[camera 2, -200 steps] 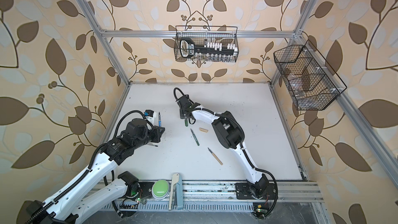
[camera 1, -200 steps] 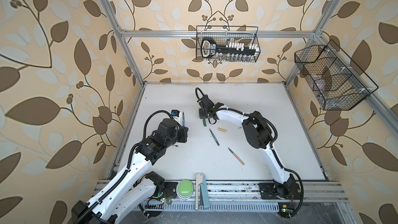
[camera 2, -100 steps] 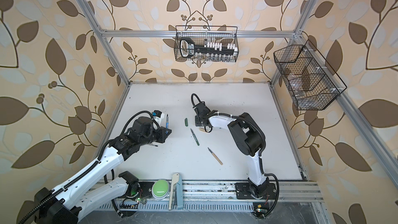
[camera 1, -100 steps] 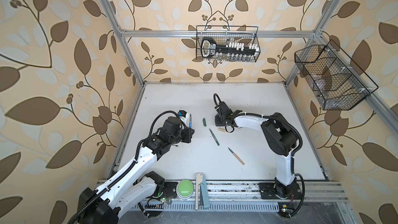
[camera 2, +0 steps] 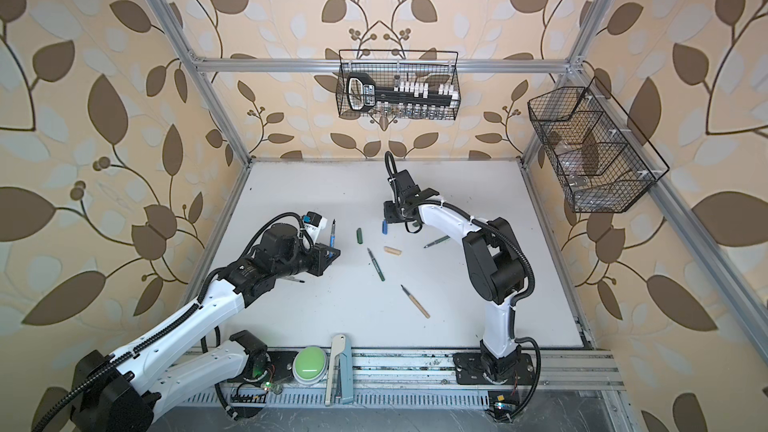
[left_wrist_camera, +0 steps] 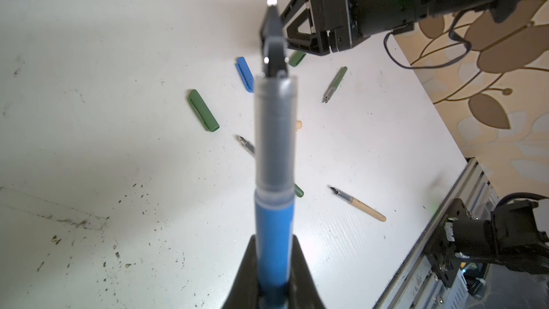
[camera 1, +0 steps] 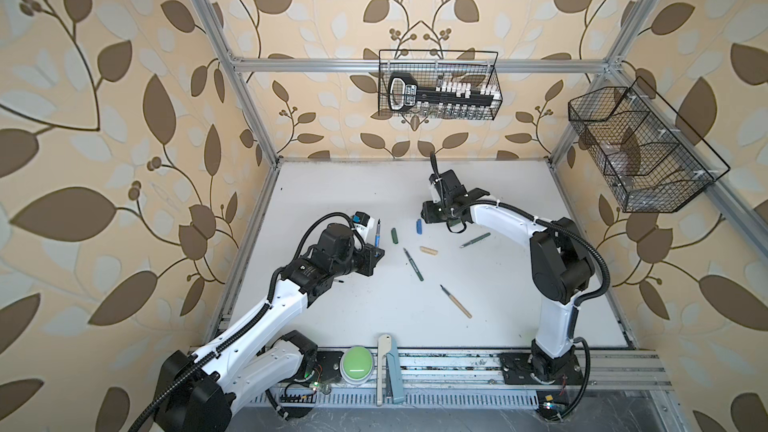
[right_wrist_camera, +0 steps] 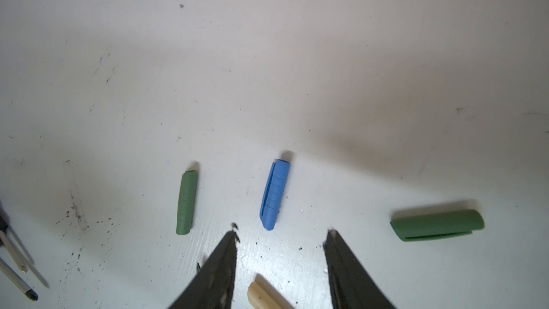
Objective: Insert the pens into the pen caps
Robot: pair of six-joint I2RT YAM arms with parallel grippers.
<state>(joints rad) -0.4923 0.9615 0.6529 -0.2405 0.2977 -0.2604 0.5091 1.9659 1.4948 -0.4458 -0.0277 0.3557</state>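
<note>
- Left gripper: jaws clamped on the blue pen at its blue barrel. The grey section and dark tip project away from the fingers, above the white table.
- Thin black rod: lies on the table under the left arm's wrist.
- Left green cap: lies flat just right of the held pen in both top views, touching nothing.
- Middle green pen: lies flat with its tip towards the far left, between the left green cap and the tan cap, apart from both.
- Blue cap: lies flat just beyond the right gripper's fingertips, touching neither finger.
- Tan cap: lies flat, nearer the front rail than the blue cap. The right wrist view shows it on the table between the two fingers.
- Right gripper: jaws apart and empty, hovering over the table.
- Tan pen: lies flat and alone, nearest the front rail, with its dark tip towards the far left.
- Right green cap: lies flat beside the right gripper, on the side away from the blue cap.
- Right green pen: lies flat to the right of the gripper, with its tip towards the front left.
</note>
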